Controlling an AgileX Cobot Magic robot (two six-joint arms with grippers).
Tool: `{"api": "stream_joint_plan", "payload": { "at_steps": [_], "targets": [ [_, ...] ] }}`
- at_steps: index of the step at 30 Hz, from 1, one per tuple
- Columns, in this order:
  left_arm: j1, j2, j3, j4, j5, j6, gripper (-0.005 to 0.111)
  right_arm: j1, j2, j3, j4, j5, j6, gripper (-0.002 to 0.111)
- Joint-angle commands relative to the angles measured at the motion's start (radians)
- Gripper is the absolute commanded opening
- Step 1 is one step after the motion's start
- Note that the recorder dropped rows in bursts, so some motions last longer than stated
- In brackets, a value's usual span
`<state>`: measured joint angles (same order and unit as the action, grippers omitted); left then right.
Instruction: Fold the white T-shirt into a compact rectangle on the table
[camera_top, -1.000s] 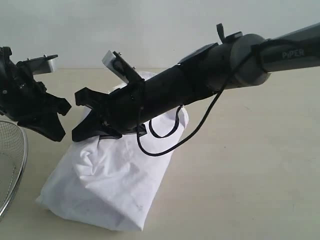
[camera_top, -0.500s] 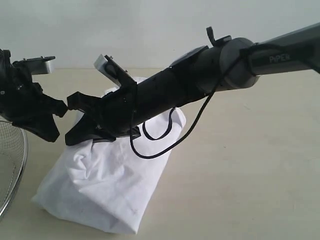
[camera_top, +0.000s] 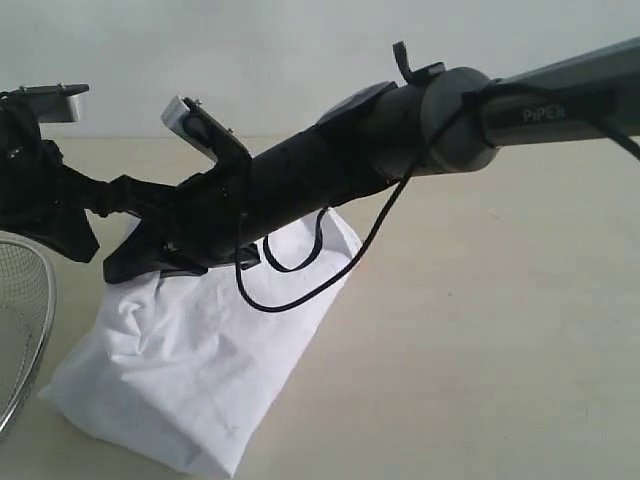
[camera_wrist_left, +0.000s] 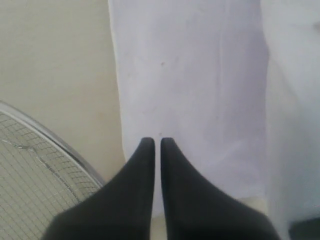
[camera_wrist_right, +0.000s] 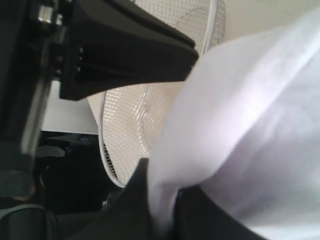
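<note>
The white T-shirt (camera_top: 200, 370) lies as a folded, plain white bundle on the left part of the table (camera_top: 500, 350). Its long axis runs on a slant, from a blunt folded corner nearest the tabletop's near edge up and away toward the far edge, where the end slips under the right arm. The half of the bundle nearer the left edge is bunched and wrinkled and rises to the right gripper (camera_top: 125, 262), which has reached across from the right side. Its jaws are pressed together on a fold of the cloth, and in the right wrist view the fabric billows over one finger (camera_wrist_right: 142, 200). The left gripper (camera_wrist_left: 156, 142) hangs well above the flatter part of the shirt with its jaws closed to a thin slit and nothing between them. A wire basket (camera_top: 22, 330) stands at the tabletop's left edge, close beside the bundle. Compared with a second ago, the whole bundle has slid toward the left edge and the basket, its near corner sitting further left and lower in the exterior view. Both arms have shifted left with it, and the two grippers are still close together.
</note>
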<state>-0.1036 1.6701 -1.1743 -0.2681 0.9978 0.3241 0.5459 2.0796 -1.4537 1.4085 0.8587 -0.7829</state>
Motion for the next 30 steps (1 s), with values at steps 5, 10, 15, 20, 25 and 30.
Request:
{"api": "stream_joint_plan", "payload": {
  "at_steps": [5,10,15,20,25,30],
  "targets": [
    [0.004,-0.020,-0.006,0.016,-0.006,-0.022,0.004,0.038,0.056,-0.074,-0.033,0.010,0.041,0.000],
    [0.004,-0.051,-0.008,0.074,-0.030,-0.074,0.004,0.054,0.068,-0.075,-0.035,-0.015,0.042,0.000],
    [0.004,-0.052,-0.012,0.074,-0.029,-0.077,0.004,0.065,0.107,-0.123,-0.040,0.005,0.070,0.000],
    [0.004,-0.052,-0.012,0.074,-0.028,-0.077,0.004,0.090,0.148,-0.176,-0.051,0.014,0.098,0.000],
    [0.004,-0.052,-0.012,0.071,-0.026,-0.077,0.004,0.102,0.181,-0.176,-0.066,-0.016,0.104,0.002],
    [0.004,-0.052,-0.012,0.066,-0.022,-0.077,0.004,0.102,0.201,-0.176,-0.069,0.002,0.116,0.068]
  ]
}}
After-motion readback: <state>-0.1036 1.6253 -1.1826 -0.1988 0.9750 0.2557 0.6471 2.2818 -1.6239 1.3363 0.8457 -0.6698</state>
